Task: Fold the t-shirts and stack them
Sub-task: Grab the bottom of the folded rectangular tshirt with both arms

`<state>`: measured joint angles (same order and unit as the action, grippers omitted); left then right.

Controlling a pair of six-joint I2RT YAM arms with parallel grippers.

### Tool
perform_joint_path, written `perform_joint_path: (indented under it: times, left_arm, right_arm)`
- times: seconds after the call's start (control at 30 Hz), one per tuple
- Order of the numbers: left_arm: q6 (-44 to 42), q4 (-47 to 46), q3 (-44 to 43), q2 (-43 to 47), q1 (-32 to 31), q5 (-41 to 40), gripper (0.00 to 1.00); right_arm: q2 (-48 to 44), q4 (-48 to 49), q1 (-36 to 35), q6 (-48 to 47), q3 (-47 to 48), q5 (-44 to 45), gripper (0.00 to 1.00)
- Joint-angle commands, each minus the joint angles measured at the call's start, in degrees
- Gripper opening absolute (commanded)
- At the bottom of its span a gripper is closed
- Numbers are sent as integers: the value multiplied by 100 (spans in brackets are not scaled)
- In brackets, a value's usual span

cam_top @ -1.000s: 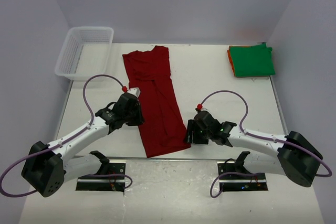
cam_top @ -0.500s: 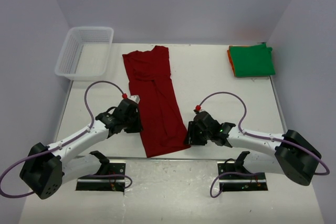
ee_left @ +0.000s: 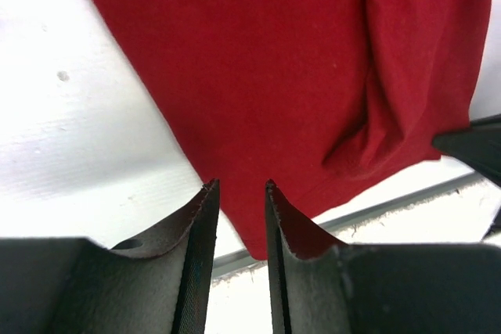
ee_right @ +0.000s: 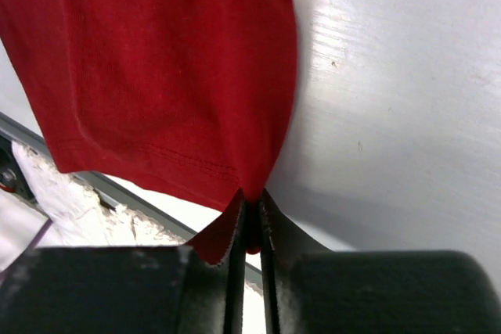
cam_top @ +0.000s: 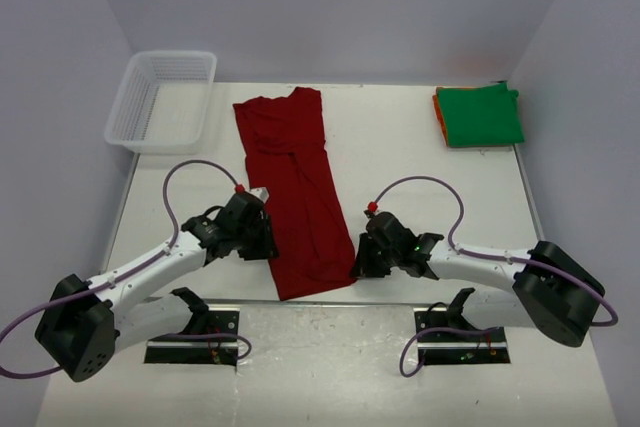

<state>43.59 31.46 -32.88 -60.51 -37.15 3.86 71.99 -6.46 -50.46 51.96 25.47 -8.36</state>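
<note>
While the left arm stretches low, the left gripper (ee_left: 239, 187) narrowly parted above the dark red t-shirt's (cam_top: 300, 197) left edge, short of its near-left hem corner, the right gripper (ee_right: 250, 197) pinches its near-right corner at the table's (cam_top: 400, 167) front edge; bare tabletop lies rightward.

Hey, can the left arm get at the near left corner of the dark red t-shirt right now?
Probably yes. The left fingers stand slightly apart above and a little behind that corner of the dark red cloth t-shirt, and nothing lies between them.
</note>
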Motion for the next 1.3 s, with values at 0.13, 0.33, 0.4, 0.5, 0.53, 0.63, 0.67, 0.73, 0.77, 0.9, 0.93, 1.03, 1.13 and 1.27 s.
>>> perform_joint_path:
  times: [0.13,0.33,0.4,0.5,0.53,0.63,0.67,0.73,0.77,0.9,0.93,1.03,1.13,1.27]
  left_arm:
    - [255,-105,115,-268,-249,809,32]
    - [518,-9,212,-242,-574,1099,34]
    - [554,114,204,-198,-610,1108,35]
    - [624,220,221,-154,-653,1108,38]
    - [641,220,238,-154,-671,1152,38]
    - [729,246,274,-163,-750,1258,39]
    - [764,298,291,-154,-776,1266,40]
    - [835,369,283,-154,-855,1275,40]
    - [870,474,265,-189,-873,1258,40]
    - [984,624,212,-277,-979,1135,42]
    - [993,633,186,-312,-996,1117,44]
    - [1011,624,116,-444,-1005,1065,50]
    - [1037,441,98,-680,-1023,1108,50]
    - [1072,308,142,-874,-1049,1047,51]
  right_arm:
    - [-27,-180,1,-55,-7,142,0]
    - [9,-163,1,-64,-34,142,0]
    - [-44,-128,1,-46,-77,186,0]
    - [-27,-119,1,-55,-78,177,0]
    - [-18,-110,1,-55,-60,177,0]
    - [26,-119,1,-64,-51,159,0]
    - [9,-127,1,-64,-51,159,0]
    - [-26,-145,1,-72,-51,168,0]
    - [-44,-136,1,-72,-60,168,0]
    - [-53,-93,1,-81,-78,124,0]
    - [-53,-92,1,-73,-78,115,0]
    - [-71,-75,1,-81,-95,107,0]
    - [-115,-92,1,-108,-104,98,0]
    - [-228,-145,1,-116,-148,133,0]
